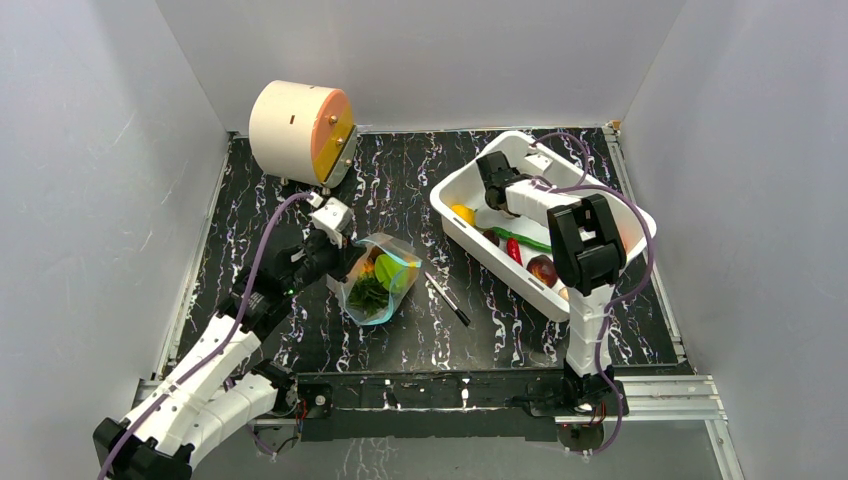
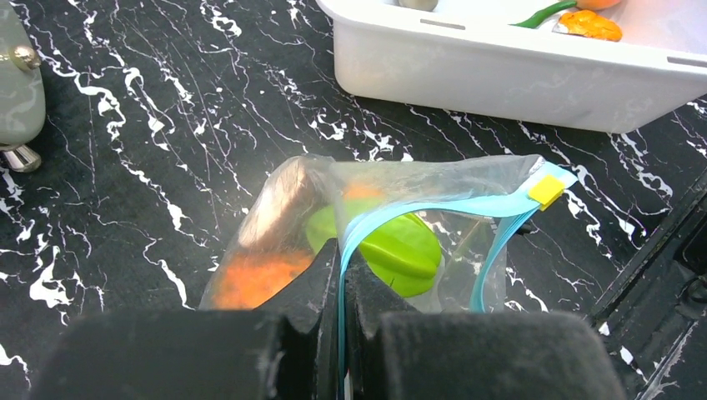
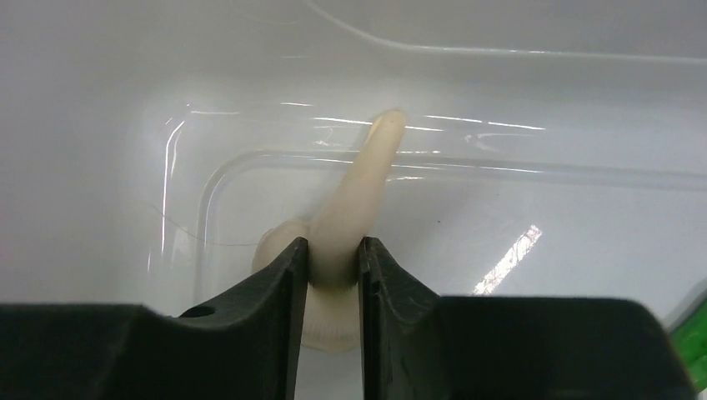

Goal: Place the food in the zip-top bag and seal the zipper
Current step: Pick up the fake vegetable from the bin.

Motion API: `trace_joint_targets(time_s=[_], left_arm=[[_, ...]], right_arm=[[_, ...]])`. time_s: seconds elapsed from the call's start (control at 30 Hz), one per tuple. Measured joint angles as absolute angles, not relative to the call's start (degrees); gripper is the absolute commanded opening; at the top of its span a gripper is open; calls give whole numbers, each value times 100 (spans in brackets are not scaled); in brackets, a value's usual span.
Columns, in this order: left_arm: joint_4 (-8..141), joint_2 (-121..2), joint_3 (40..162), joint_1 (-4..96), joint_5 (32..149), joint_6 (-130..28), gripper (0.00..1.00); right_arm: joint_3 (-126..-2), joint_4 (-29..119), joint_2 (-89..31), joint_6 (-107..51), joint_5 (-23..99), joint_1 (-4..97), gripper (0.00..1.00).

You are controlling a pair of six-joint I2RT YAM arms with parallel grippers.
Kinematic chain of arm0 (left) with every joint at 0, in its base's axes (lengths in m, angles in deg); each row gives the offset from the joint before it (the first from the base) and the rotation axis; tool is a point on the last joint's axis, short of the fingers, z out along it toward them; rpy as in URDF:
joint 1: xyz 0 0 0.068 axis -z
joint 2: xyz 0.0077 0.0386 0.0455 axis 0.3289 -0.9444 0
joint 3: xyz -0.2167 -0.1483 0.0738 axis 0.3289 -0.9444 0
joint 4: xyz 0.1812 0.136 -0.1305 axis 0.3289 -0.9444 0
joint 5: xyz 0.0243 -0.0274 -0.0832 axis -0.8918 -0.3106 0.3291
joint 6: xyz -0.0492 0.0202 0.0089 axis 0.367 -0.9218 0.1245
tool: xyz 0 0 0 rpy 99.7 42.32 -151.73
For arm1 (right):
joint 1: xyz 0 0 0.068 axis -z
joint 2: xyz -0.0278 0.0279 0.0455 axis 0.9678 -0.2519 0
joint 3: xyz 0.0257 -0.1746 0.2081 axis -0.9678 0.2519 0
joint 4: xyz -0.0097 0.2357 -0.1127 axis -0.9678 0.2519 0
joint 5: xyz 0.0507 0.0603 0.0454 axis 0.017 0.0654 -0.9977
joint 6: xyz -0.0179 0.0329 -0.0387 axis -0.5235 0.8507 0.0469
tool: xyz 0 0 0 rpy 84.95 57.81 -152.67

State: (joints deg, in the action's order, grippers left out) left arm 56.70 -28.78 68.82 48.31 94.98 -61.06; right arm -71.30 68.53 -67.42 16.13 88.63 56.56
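Note:
The clear zip-top bag (image 1: 380,282) stands open on the black marble table and holds green (image 2: 402,250) and orange (image 2: 254,277) food. My left gripper (image 2: 342,268) is shut on the bag's blue-teal zipper (image 2: 433,208), at its near end; a yellow tab (image 2: 547,190) sits at the far end. From above, the left gripper (image 1: 343,262) is at the bag's left side. My right gripper (image 3: 333,260) is down inside the white tub (image 1: 447,222), its fingers pressed against both sides of a cream-white food piece (image 3: 357,208). More food lies in the tub: orange (image 1: 463,213), red (image 1: 514,250), dark purple (image 1: 543,270).
A thin black pen (image 1: 447,299) lies between the bag and the tub. A cream cylinder with an orange face (image 1: 300,120) stands at the back left. Grey walls enclose the table on three sides. The right arm's cable loops over the tub.

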Motion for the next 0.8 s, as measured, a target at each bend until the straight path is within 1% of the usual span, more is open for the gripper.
trace_joint_targets(time_s=[0.07,0.13,0.3,0.57,0.8], left_arm=[[5607,-2878,6956,4831,9465,-6099,0],[5605,-2878,7026,4831,9369,-6095,0],[5602,-2945,7026,4831,9192,-6163,0],[5618,-2996,7026,4831,9220,-6123,0],[5583,-3059,7122,4831,9174,-5848,0]], right_arm=[[-7077,6744,-6718,1447,8826,5669,12],[-6739,6534,-6495,1198,8738,5678,11],[-5816,5959,-5247,226,8122,5678,9],[-5773,5941,-4268,-642,7447,5678,9],[-5773,6079,-3488,-1280,6472,5678,8]])
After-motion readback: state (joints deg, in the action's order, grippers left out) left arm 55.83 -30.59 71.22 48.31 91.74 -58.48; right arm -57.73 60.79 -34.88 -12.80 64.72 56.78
